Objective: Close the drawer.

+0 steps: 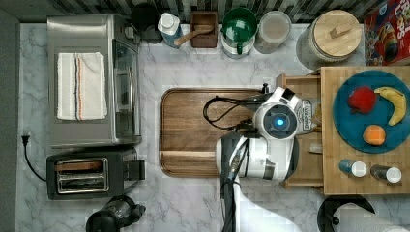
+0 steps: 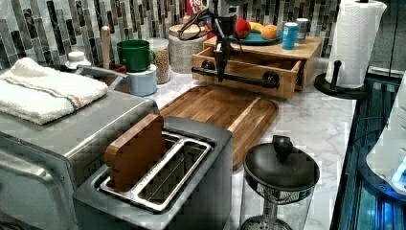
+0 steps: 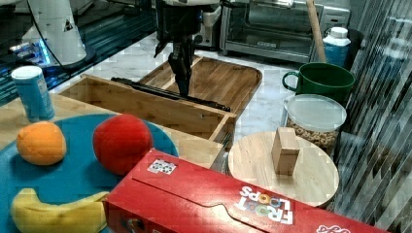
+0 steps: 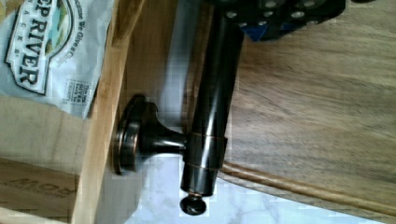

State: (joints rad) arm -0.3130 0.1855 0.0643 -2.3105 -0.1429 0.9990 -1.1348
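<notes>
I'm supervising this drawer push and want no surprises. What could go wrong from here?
1. The gripper sits at the thin black bar handle of the open drawer; it may slide off the round bar while pushing.
2. A snack bag lies inside the drawer and might catch under the butcher-block top.

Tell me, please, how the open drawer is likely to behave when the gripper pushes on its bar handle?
The drawer looks like a rigid wooden box, so it should probably slide in whole rather than flex. Its handle is a smooth, glossy round bar on two posts; the gripper may slip along it. A snack bag lying inside might shift a little.
</notes>
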